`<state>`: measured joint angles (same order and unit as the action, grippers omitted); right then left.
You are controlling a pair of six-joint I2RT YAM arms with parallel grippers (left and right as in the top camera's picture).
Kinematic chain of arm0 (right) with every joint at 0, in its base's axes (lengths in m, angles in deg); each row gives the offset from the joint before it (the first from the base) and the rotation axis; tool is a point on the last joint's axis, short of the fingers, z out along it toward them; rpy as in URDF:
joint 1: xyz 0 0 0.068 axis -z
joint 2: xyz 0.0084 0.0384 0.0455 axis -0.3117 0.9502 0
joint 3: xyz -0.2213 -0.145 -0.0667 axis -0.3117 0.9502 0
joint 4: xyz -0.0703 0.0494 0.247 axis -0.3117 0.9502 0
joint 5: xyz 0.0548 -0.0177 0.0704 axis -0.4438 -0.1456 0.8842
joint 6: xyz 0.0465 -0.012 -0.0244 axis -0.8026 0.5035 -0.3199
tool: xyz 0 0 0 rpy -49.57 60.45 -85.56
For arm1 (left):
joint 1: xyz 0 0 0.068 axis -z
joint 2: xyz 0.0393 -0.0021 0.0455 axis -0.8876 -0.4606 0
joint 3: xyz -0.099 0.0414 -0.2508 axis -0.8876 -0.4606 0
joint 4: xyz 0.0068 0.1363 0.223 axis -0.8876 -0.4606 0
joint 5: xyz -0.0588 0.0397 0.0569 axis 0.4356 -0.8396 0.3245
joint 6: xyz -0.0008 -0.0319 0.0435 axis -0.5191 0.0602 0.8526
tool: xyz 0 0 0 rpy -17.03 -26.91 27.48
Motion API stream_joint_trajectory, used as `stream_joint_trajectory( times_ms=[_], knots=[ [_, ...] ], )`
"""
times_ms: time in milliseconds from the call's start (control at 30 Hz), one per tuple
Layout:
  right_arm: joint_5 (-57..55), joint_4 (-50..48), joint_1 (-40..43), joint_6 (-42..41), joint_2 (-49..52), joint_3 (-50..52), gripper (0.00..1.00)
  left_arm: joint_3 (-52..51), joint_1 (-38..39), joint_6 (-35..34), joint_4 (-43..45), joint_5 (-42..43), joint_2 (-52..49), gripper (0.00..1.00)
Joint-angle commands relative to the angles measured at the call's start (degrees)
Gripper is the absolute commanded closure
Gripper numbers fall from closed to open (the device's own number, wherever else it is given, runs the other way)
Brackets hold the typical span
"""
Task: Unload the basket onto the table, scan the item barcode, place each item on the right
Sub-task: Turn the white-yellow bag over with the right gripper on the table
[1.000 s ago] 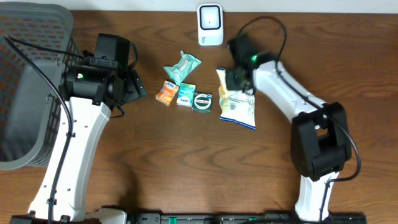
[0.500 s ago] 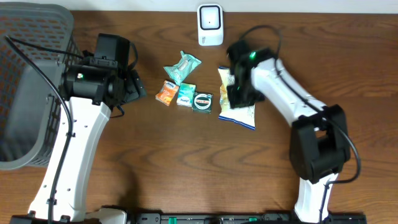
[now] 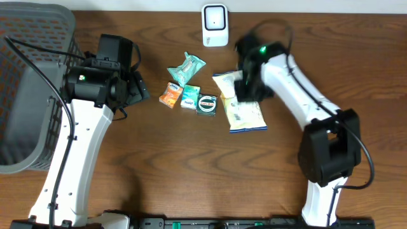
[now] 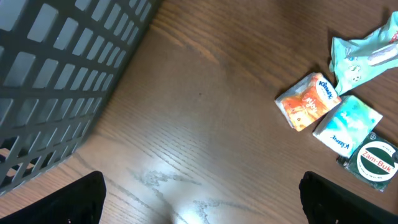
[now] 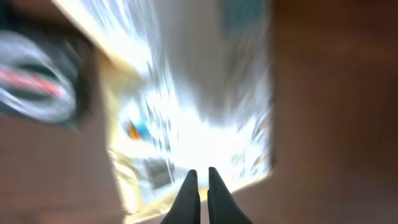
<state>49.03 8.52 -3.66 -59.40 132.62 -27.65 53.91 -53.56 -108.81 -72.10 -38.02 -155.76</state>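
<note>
A white and yellow snack bag (image 3: 241, 105) lies flat on the wooden table, right of the small items. My right gripper (image 3: 246, 88) is shut, its tips down on the bag's upper part. The right wrist view is blurred: the closed gripper (image 5: 200, 175) sits over the bright bag (image 5: 205, 106) near its edge, and no pinch shows. The white barcode scanner (image 3: 215, 25) stands at the table's back edge. My left gripper (image 3: 137, 89) hangs open left of the items, over bare wood in the left wrist view (image 4: 202, 208).
A mint green packet (image 3: 186, 68), an orange tissue pack (image 3: 170, 95), a teal tissue pack (image 3: 189, 97) and a square green box (image 3: 207, 104) cluster mid-table. The left wrist view shows the same four. A grey mesh basket (image 3: 32, 83) fills the left side.
The right gripper has moved from the bag's top end down over it, and the bag has turned slightly. The left arm has not moved.
</note>
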Motion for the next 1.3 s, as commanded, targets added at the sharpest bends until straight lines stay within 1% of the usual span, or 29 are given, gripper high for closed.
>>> stream_joint_trajectory(
  times_ms=[0,133,200,267,300,333,467,533,567,667,733,800,867,900,933,967,1000,1067,1133,1200,1233,1267],
  knots=[
    [-0.57,-3.32,1.57,1.11,-0.79,-3.63,0.95,-0.07,-0.22,-0.55,-0.20,-0.76,-0.33,0.02],
    [0.31,-8.85,1.51,0.94,-0.57,-2.23,0.92,-0.07,-0.22,-0.55,-0.20,-0.79,-0.33,0.02],
    [1.31,-12.20,1.05,-0.09,-0.55,-0.37,0.91,-0.07,-0.22,-0.55,-0.20,-0.79,-0.33,0.02],
    [1.11,-15.23,0.48,-0.66,-0.55,1.68,0.89,-0.07,-0.22,-0.55,-0.20,-0.79,-0.33,0.02],
    [1.11,-18.82,0.04,-0.96,-0.55,4.35,0.86,-0.07,-0.22,-0.55,-0.17,-0.79,-0.33,0.02],
    [1.14,-20.57,-0.09,-1.55,-0.55,5.79,0.86,-0.07,-0.22,-0.55,-0.17,-0.79,-0.33,0.02],
    [-0.70,-30.71,-0.46,-5.77,-0.52,16.09,0.93,-0.07,-0.22,-0.55,-0.17,-0.79,-0.33,0.02],
    [-0.07,-36.70,-0.48,-5.75,-0.52,20.31,0.89,-0.07,-0.22,-0.55,-0.20,-0.79,-0.33,0.02],
    [-0.15,-37.79,-0.57,-5.75,-0.52,21.03,0.89,-0.07,-0.22,-0.55,-0.17,-0.76,-0.33,0.03],
    [-2.64,-35.26,-0.26,-3.76,-1.44,18.69,0.90,-0.07,-0.22,-0.55,-0.17,-0.79,-0.33,0.03],
    [-5.20,-28.41,0.52,-3.76,-3.54,13.31,0.90,-0.07,-0.22,-0.55,-0.20,-0.79,-0.33,0.02],
    [-5.11,-22.32,1.07,-2.91,-5.66,8.44,0.89,-0.07,-0.22,-0.55,-0.20,-0.76,-0.33,0.02],
    [-5.11,-16.92,1.16,-2.75,-7.45,5.09,0.85,-0.07,-0.22,-0.55,-0.20,-0.76,-0.33,0.02],
    [-5.11,-12.09,1.14,-2.16,-8.94,3.28,0.85,-0.07,-0.22,-0.55,-0.20,-0.76,-0.33,0.02],
    [-5.09,-10.03,1.07,-2.08,-9.62,3.02,0.85,-0.07,-0.22,-0.55,-0.17,-0.79,-0.33,0.02],
    [-5.11,-5.09,0.94,-2.10,-10.60,3.26,0.85,-0.07,-0.22,-0.55,-0.20,-0.79,-0.33,0.02],
    [-5.11,-2.71,0.83,-2.10,-10.62,3.37,0.85,-0.07,-0.22,-0.55,-0.20,-0.76,-0.33,0.02],
    [-4.74,1.05,0.26,-2.12,-9.99,5.25,0.89,-0.07,-0.22,-0.55,-0.17,-0.76,-0.33,0.02],
    [-3.96,-0.37,-0.55,-2.16,-9.64,8.63,0.89,-0.07,-0.22,-0.55,-0.20,-0.79,-0.33,0.02],
    [-3.80,-3.89,-1.42,-2.49,-9.31,13.29,0.90,-0.07,-0.22,-0.55,-0.17,-0.76,-0.33,0.02],
    [-3.85,-8.44,-1.84,-3.43,-9.11,18.40,0.89,-0.07,-0.22,-0.55,-0.20,-0.76,-0.33,0.02],
    [-3.82,-9.99,-1.88,-3.76,-9.11,19.93,0.89,-0.07,-0.22,-0.55,-0.17,-0.79,-0.33,0.02]
  ],
)
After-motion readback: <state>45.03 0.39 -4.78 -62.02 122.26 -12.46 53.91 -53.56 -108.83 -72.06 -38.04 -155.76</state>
